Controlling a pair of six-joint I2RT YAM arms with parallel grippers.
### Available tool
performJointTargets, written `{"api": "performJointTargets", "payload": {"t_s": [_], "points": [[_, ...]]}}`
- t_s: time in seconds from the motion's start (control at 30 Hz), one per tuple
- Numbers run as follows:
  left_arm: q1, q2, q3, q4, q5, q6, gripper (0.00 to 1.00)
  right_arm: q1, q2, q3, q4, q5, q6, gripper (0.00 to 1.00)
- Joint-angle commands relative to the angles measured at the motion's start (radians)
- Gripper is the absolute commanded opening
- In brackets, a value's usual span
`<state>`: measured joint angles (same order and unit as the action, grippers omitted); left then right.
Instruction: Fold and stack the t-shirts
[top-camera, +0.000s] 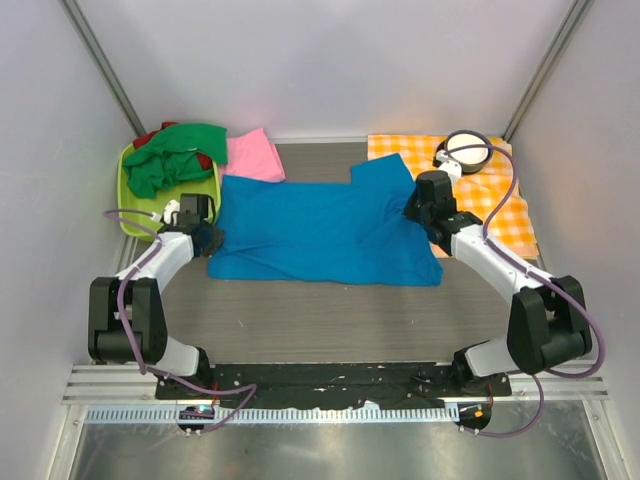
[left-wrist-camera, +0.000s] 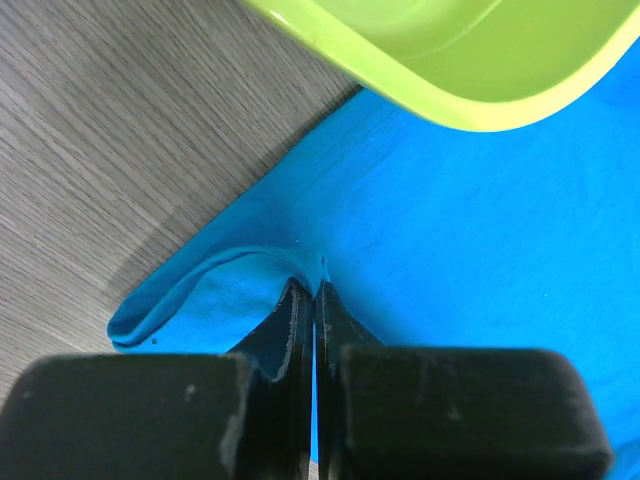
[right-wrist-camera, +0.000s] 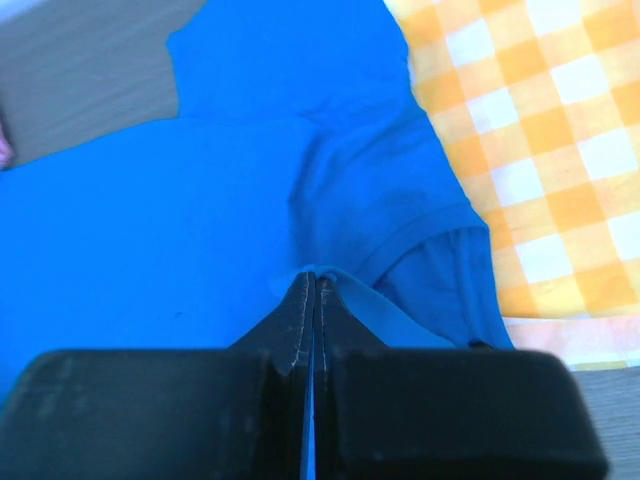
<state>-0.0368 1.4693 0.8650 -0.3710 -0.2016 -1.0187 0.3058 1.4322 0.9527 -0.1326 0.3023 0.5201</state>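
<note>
Blue t-shirt: the blue t-shirt (top-camera: 320, 230) is lying spread flat across the middle of the frame on the table (top-camera: 320, 320), its right edge lapping onto the checked cloth (top-camera: 500, 210)
Left gripper: the left gripper (left-wrist-camera: 312, 292) is pressing its jaws together on a raised fold at the shirt's left edge, a sliver of blue showing between them
Right gripper: the right gripper (right-wrist-camera: 310, 282) is likewise pinching closed on a ridge of blue cloth beside the collar
Other shirts: the green t-shirt (top-camera: 175, 155) is lying bunched in the lime bin (top-camera: 135, 215) at upper left, hiding most of the red t-shirt (top-camera: 150, 137); the pink t-shirt (top-camera: 252, 155) is lying just right of the bin, meeting the blue one, though which is overlapping which is hard to tell
Unclear: a round white object (top-camera: 467, 150) with a dark rim is sitting on the checked cloth at upper right, too small to identify
</note>
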Motion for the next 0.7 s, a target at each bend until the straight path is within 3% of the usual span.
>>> {"api": "performJointTargets", "payload": {"t_s": [0.0,0.17,0.27,0.6,0.63,0.67], "points": [[0.003,-0.047,-0.001,0.05,-0.033,-0.009,0.0,0.001,-0.093,0.046,0.091,-0.083,-0.037,0.01],[0.002,-0.047,-0.004,0.05,-0.033,-0.009,0.0,0.001,-0.095,0.021,0.139,-0.135,-0.026,0.01],[0.002,-0.044,-0.001,0.046,-0.032,-0.007,0.0,0.001,-0.006,0.069,0.003,-0.045,-0.016,0.01],[0.0,-0.041,0.006,0.027,-0.032,-0.001,0.0,0.0,0.105,0.107,-0.22,0.236,0.023,0.01],[0.0,-0.038,0.008,0.026,-0.03,-0.003,0.0,0.0,0.103,0.119,-0.237,0.257,0.03,0.06],[-0.003,-0.038,0.006,0.026,-0.03,-0.003,0.02,0.0,0.103,0.127,-0.248,0.268,0.038,0.47]]}}
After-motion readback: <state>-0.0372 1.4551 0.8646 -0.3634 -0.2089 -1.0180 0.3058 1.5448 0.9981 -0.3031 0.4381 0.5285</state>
